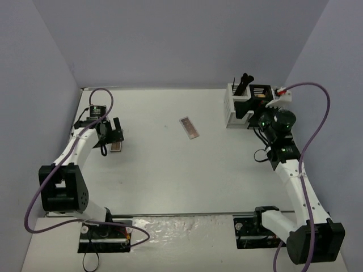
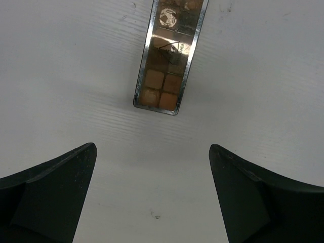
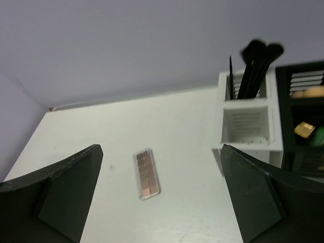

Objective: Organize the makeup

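Observation:
A pink-brown palette lies flat on the table just ahead of my left gripper, which is open and empty above it. In the top view this palette lies at the left under the left gripper. A second palette lies mid-table and also shows in the right wrist view. My right gripper is open and empty, raised beside the organizers. Black brushes stand in the white organizer. A beige sponge and a gold item sit in the black organizer.
The white organizer and black organizer stand together at the back right near the wall, with the brushes sticking up. Purple cables loop off both arms. The table's left edge runs close to the left palette.

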